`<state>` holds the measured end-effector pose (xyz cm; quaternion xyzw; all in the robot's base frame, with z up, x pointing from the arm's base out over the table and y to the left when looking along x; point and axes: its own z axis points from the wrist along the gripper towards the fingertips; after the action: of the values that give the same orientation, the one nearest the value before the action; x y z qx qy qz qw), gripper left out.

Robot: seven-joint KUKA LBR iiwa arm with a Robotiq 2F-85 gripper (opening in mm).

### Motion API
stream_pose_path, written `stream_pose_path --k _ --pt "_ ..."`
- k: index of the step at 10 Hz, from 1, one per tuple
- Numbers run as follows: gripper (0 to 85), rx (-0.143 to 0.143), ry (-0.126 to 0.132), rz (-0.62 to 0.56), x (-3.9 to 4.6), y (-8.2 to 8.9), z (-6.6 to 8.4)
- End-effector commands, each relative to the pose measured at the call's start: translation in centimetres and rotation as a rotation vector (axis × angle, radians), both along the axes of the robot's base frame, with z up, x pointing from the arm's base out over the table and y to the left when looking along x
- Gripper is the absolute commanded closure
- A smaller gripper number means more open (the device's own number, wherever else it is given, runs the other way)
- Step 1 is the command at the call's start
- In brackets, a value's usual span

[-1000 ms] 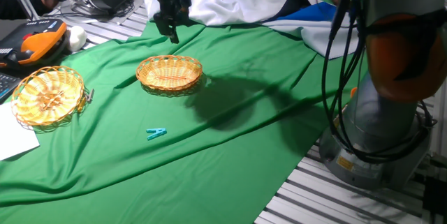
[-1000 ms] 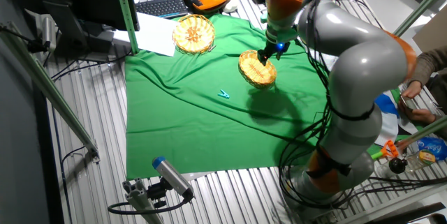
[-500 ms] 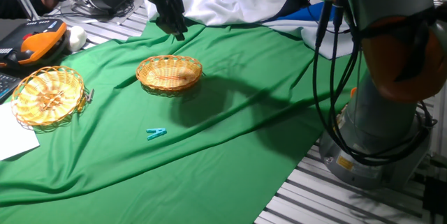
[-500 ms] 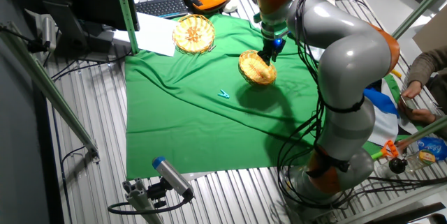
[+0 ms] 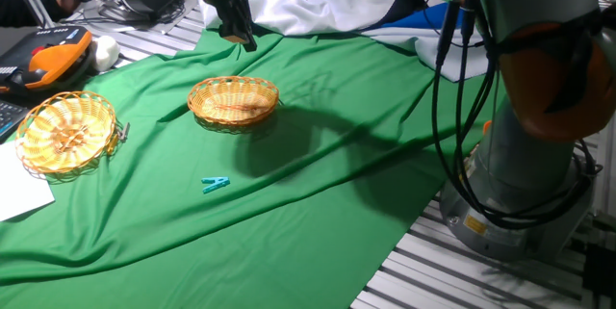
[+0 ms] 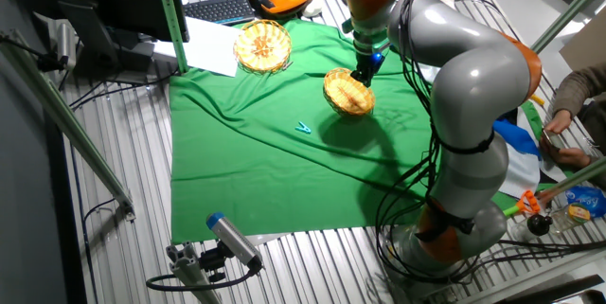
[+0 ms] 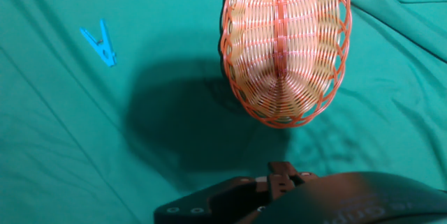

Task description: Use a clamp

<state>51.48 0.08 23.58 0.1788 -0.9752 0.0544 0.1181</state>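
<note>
One teal plastic clamp (image 5: 216, 185) on wrinkled green cloth (image 5: 318, 184); gripper (image 5: 238, 38) aloft, jaw state unclear.

The cloth (image 5: 318, 165) is plain green; the clamp (image 5: 216, 185) is teal; both wicker baskets (image 5: 233, 101) (image 5: 65, 132) are golden straw, woven in ribs; the arm (image 6: 473, 86) is grey with orange bands; the gripper (image 5: 237, 34) is black.

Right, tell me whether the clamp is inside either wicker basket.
No. The teal clamp lies alone on the green cloth, apart from both the nearer basket and the far basket.
</note>
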Motion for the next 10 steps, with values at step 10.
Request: stream_pose_path --k 10 --pt "85.0 0.030 -0.054 -0.014 0.00 -0.01 0.00"
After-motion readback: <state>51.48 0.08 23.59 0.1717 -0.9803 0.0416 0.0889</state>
